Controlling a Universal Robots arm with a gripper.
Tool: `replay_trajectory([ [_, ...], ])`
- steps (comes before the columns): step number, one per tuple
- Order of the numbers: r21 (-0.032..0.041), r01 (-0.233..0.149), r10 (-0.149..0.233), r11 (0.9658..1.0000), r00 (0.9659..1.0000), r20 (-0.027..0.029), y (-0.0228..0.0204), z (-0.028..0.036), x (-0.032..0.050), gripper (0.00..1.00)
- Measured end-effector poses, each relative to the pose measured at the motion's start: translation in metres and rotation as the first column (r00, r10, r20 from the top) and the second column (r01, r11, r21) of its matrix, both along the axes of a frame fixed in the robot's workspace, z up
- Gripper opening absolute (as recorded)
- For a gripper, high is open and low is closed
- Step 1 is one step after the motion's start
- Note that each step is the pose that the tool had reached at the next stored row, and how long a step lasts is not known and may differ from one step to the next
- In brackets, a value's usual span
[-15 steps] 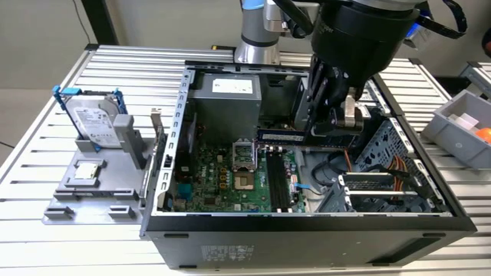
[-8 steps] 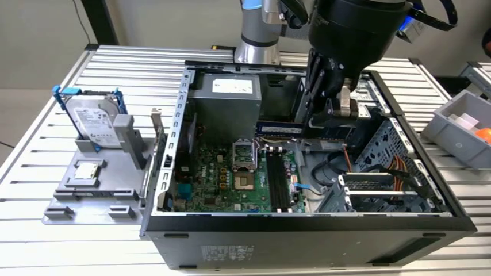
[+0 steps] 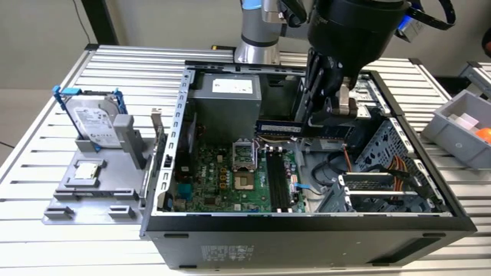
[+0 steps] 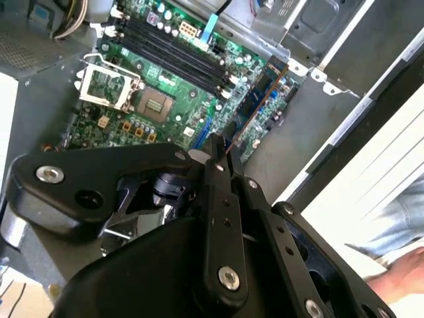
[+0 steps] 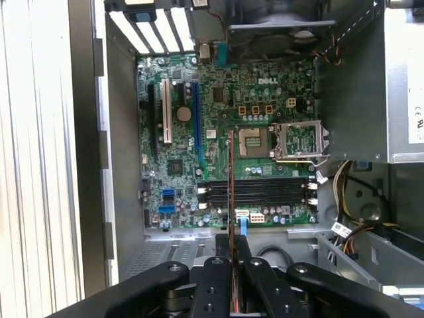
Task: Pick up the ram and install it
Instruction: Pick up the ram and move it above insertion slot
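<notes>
Claw (image 3: 326,123) clamped on the ram (image 3: 276,127), a thin, flat blue-green stick with dark chips, held above the green motherboard (image 3: 230,178) inside the open metal case (image 3: 307,230).

A workshop lab: open computer case (image 3: 307,230) on slatted table (image 3: 46,244).
</notes>
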State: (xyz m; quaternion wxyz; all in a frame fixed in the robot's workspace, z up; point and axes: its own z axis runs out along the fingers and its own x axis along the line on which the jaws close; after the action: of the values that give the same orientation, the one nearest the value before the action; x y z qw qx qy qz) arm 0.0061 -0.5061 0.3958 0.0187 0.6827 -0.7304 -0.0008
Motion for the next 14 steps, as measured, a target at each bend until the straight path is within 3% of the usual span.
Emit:
replay_trajectory([
  [9,0.0001,-0.004,0.004,1.0000,1.0000,-0.0003,0.0002,-0.0001,0.0000,0.00],
  [14,-0.0005,-0.014,0.014,0.9999,0.9999,-0.0003,0.0030,0.0000,0.0000,0.00],
])
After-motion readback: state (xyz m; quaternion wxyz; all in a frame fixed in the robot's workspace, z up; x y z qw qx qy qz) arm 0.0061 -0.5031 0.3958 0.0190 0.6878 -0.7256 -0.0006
